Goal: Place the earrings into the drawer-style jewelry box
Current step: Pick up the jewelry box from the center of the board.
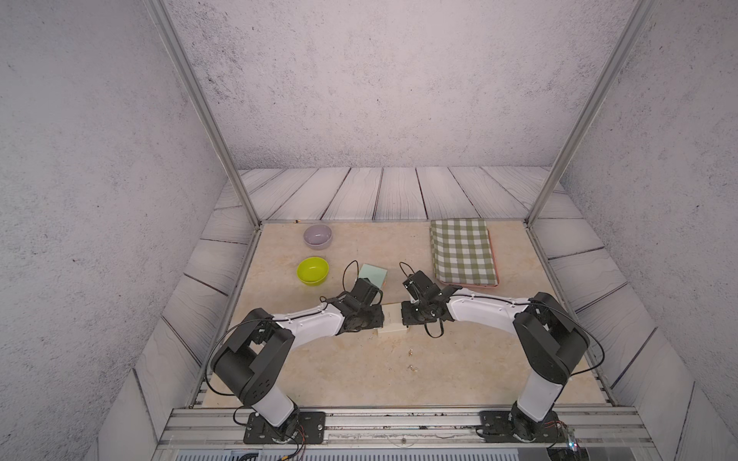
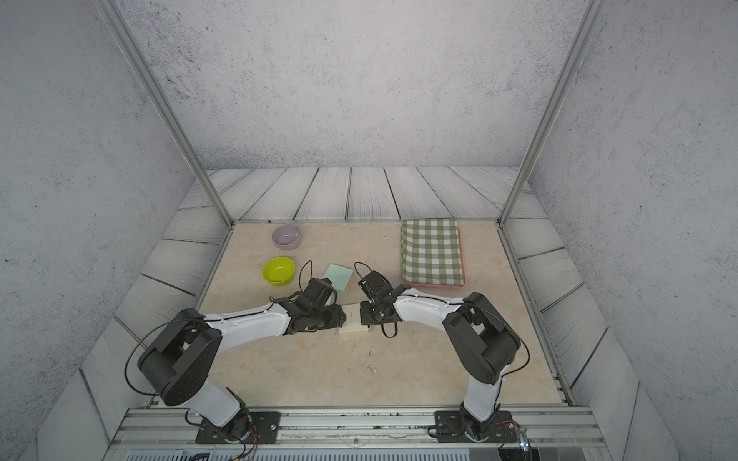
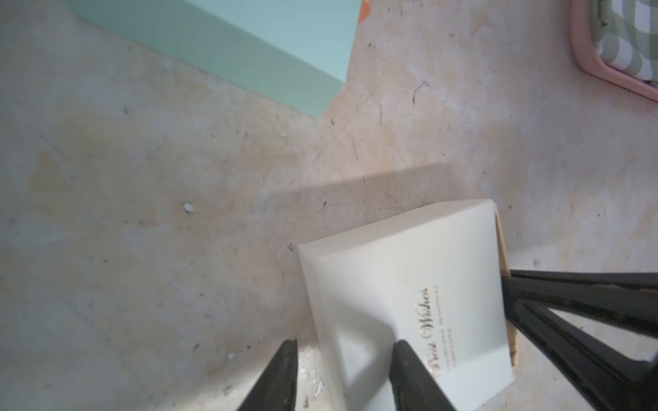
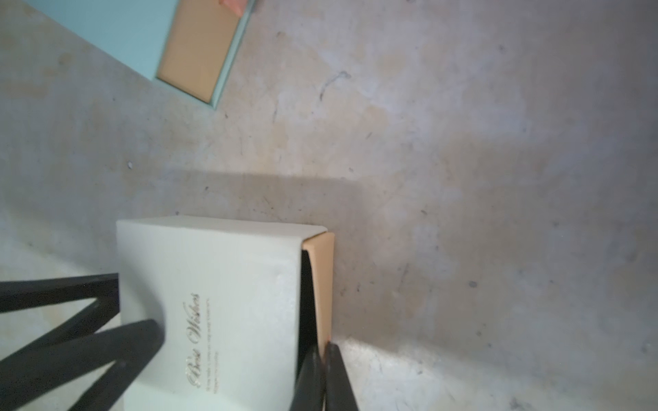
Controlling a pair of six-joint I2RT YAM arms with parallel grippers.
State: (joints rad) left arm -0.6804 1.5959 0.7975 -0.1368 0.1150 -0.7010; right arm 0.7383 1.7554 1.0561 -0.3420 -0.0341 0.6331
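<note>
The white drawer-style jewelry box (image 1: 393,321) (image 2: 351,319), lettered "Best Wishes", lies between both grippers. My right gripper (image 4: 320,347) is shut on the tan front wall of its drawer (image 4: 322,281), and a dark gap shows beside the white sleeve (image 4: 213,284). My left gripper (image 3: 343,343) stands open at the box's other end. One finger rests over the white top (image 3: 409,284); the other sits beside the box, above the table. Two earrings (image 1: 410,352) (image 1: 412,368), tiny glinting pieces, lie loose on the table nearer the front, also seen as earrings (image 2: 371,360).
A teal flat box (image 1: 373,273) lies just behind the left gripper. A lime bowl (image 1: 312,270) and a lilac bowl (image 1: 318,235) stand at the back left. A green checked cloth (image 1: 463,251) covers a pink tray (image 1: 479,285) at the back right.
</note>
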